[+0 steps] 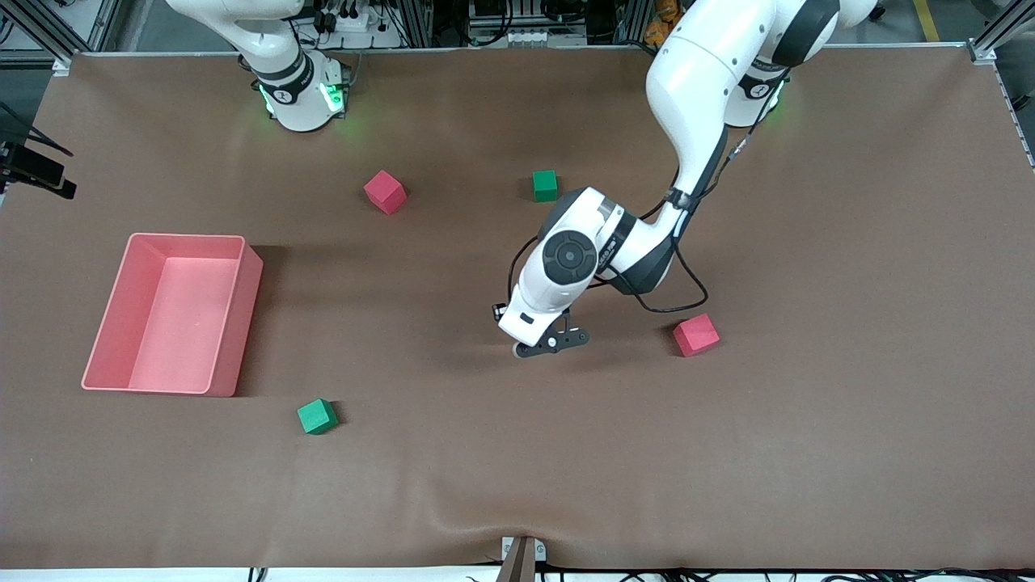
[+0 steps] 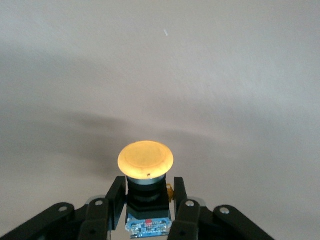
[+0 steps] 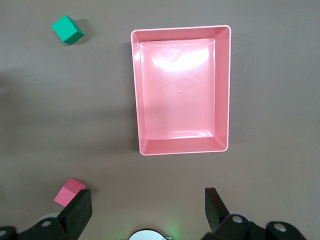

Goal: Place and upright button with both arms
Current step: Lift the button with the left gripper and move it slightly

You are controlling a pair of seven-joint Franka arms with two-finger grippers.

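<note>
Left gripper (image 2: 147, 212) is clamping jaws on the button's (image 2: 145, 172) black body, orange cap clear, low over mid-surface (image 1: 808, 453) for upright placement. Right gripper (image 3: 147, 210) is waiting, jaws apart, above the pink bin (image 3: 180, 150).

The front view looks down steeply from high across the worktop (image 1: 517, 485), facing both arm bases. The left wrist view sits very close above its end effector (image 2: 148, 207), seeing the held button against bare worktop. The right wrist view looks straight down from high up, sharing the pink bin (image 3: 223, 90) (and a green cube (image 3: 68, 29)) with the front view.
</note>
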